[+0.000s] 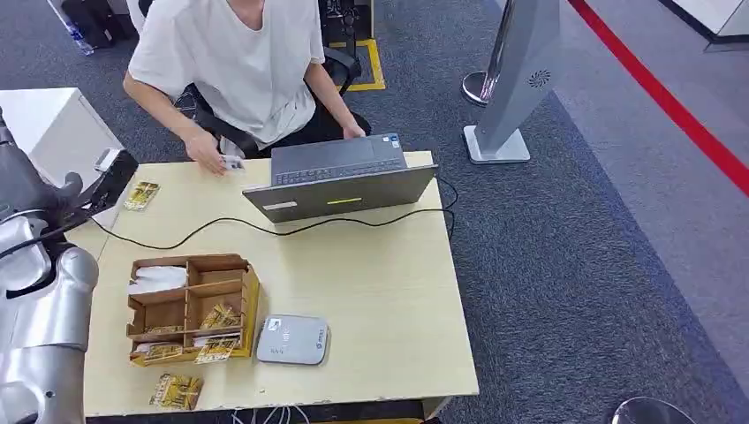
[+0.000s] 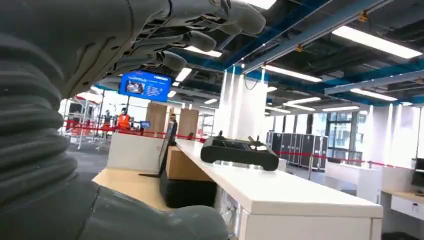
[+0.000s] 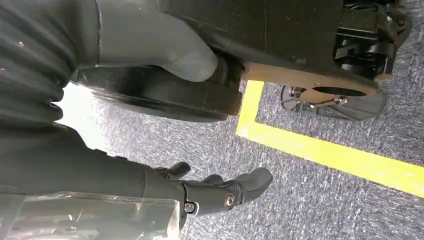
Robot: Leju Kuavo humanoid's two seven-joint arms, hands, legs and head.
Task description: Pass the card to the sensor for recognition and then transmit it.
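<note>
Cards: yellow cards (image 1: 218, 316) sit filed in the box (image 1: 250, 300), within reach of the left arm; none is lifted yet.
Sensor: grey reader (image 1: 292, 340) lies just beside the box, likely for a short carry.
Left hand (image 2: 165, 35): raised, fingers apart, empty.
Right hand (image 3: 200, 192): hangs over floor, fingers loosely spread, empty.
Views: the head view alone gives the table (image 1: 389, 291), laptop (image 1: 340, 181) and person (image 1: 238, 62).

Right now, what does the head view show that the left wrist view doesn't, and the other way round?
Head view alone: the wooden organizer with cards, the grey sensor beside it, a loose card at the near edge, the laptop, a seated person. Left wrist view alone: a black controller on a white counter, and ceiling lights. Shared: the left hand, holding nothing.
</note>
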